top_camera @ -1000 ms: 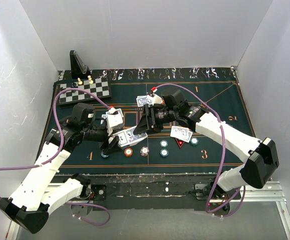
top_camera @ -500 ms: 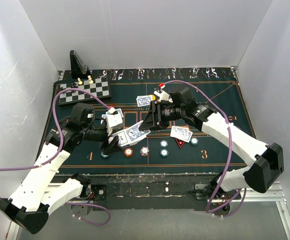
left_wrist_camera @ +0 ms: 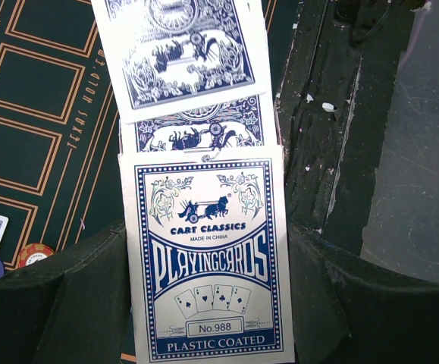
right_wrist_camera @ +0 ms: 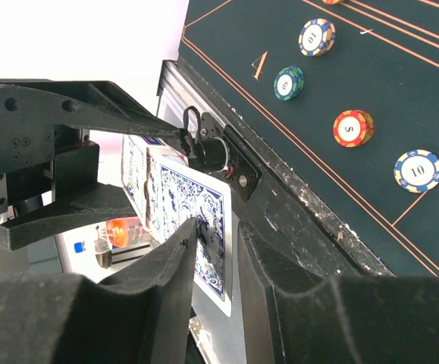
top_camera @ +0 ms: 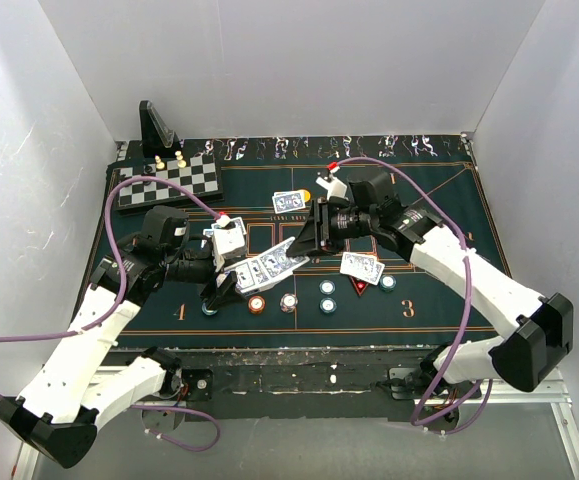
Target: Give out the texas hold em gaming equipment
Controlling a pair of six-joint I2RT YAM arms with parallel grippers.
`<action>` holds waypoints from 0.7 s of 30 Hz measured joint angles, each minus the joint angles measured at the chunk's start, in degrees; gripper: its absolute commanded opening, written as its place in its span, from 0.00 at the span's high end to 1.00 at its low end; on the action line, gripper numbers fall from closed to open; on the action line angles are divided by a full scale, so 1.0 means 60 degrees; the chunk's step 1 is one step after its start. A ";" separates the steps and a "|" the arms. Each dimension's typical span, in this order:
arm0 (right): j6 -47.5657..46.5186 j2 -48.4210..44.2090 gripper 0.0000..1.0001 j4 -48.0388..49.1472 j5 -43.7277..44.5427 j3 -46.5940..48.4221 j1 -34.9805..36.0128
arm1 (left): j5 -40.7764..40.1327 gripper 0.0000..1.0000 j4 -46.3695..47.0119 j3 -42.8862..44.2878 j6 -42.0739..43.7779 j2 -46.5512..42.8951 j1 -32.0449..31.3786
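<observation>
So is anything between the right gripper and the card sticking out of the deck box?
Nothing visible does. The right gripper is still part open at the card itself, and the left gripper clamps the deck box.

**Cards aloft, chips down**

Held above the felt point(top_camera: 434, 215): blue-printed card box point(left_wrist_camera: 208, 258), blue-backed cards point(top_camera: 269, 266) fanned from its top. Lying flat: far cards point(top_camera: 289, 202), near cards point(top_camera: 362, 267), red triangle marker point(top_camera: 358, 287). Lined near the front edge: orange chip point(top_camera: 256, 303), whitish chip point(top_camera: 288, 302), teal chips point(top_camera: 327, 288).
</observation>
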 measured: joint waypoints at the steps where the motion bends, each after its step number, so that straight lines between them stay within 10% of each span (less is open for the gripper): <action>1: -0.0011 -0.0044 0.65 -0.0029 0.0000 0.0000 -0.0062 | 0.0000 0.98 0.0000 0.0000 0.0000 0.0000 0.0000; 21: -0.0280 -0.0339 0.92 -0.0390 -0.0018 0.0000 -0.0637 | 0.0026 0.98 0.0000 0.0000 0.0000 -0.0004 0.0000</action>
